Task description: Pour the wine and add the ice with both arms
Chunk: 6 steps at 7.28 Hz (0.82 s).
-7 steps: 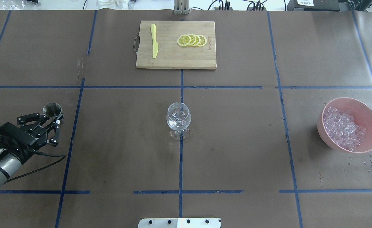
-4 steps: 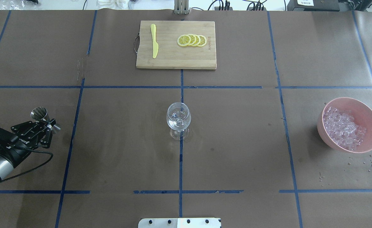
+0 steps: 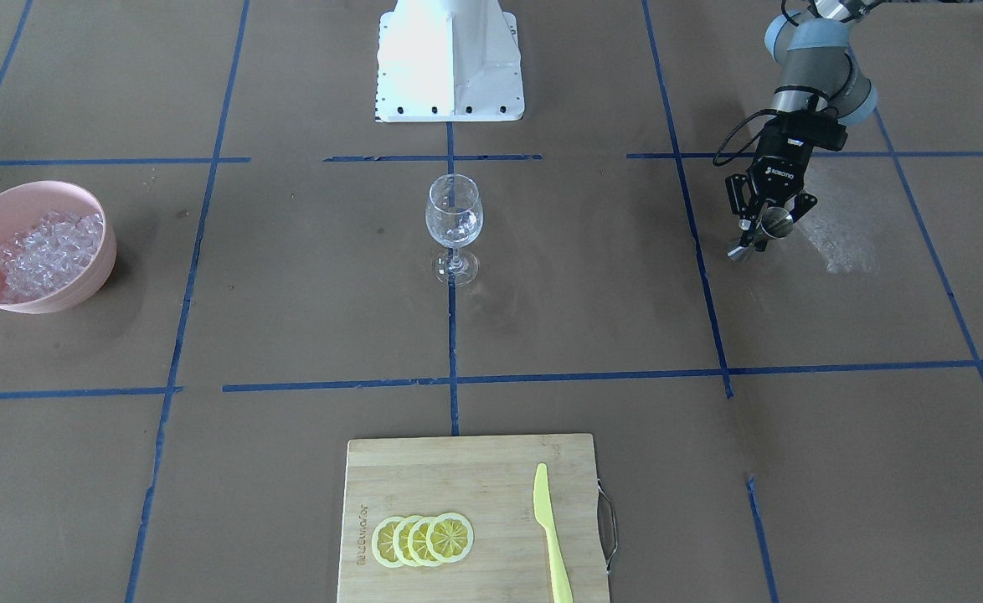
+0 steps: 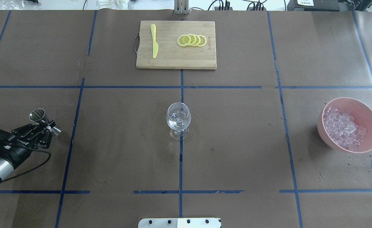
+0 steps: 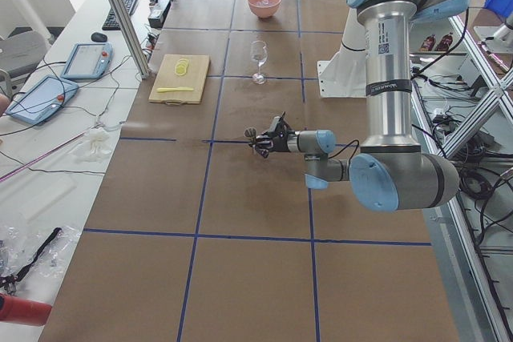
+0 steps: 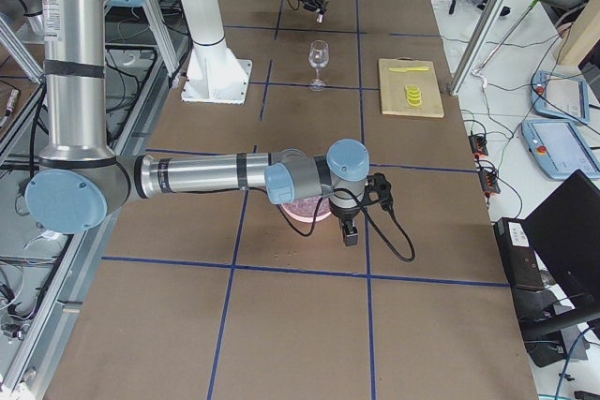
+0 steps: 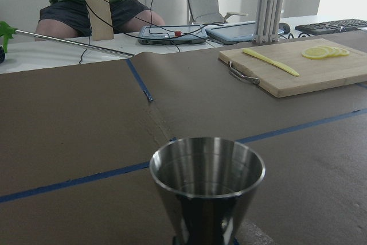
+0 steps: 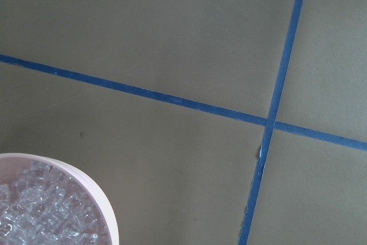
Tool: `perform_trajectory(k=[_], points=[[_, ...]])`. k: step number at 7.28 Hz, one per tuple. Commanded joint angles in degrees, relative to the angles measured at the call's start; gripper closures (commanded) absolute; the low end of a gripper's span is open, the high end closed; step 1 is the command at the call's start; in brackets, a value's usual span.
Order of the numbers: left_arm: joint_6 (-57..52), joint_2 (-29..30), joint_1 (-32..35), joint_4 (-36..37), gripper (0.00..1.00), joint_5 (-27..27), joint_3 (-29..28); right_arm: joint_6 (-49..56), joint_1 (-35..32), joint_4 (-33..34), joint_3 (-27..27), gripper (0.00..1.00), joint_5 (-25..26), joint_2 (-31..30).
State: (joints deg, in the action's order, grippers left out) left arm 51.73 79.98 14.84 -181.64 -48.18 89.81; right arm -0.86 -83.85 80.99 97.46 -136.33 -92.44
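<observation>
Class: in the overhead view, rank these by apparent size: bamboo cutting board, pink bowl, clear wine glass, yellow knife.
1. Rectangular bamboo cutting board
2. Round pink bowl
3. Clear wine glass
4. Yellow plastic knife, glass-length but narrower

Both arms are smooth grey metal tubes joined by fat, rounded joints with light-blue caps. The grey tubular left arm (image 5: 391,78) has dark rings around its tube and a line of small print running down it. The grey tubular right arm (image 6: 197,175) looks much the same. The black, linked-finger left gripper (image 3: 769,219) has small white lettering on its body. A thin black cable (image 4: 50,154) loops off that wrist. The blocky white base (image 3: 450,67) shows a row of dark screw holes along its edge.
</observation>
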Motion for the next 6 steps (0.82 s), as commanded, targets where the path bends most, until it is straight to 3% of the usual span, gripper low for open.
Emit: perform_trajectory(k=[1, 3, 6], points=[[2.49, 0.53, -0.95, 0.06, 1.0, 2.99, -1.21, -0.01, 0.0, -0.48, -0.08, 0.0, 0.01, -0.02], [2.67, 0.53, -1.31, 0.06, 1.0, 3.62, -1.48, -0.01, 0.0, -0.48, 0.01, 0.0, 0.01, -0.02], [2.67, 0.53, -3.85, 0.06, 0.98, 9.06, -1.48, -0.01, 0.0, -0.48, -0.17, 0.0, 0.01, -0.02]])
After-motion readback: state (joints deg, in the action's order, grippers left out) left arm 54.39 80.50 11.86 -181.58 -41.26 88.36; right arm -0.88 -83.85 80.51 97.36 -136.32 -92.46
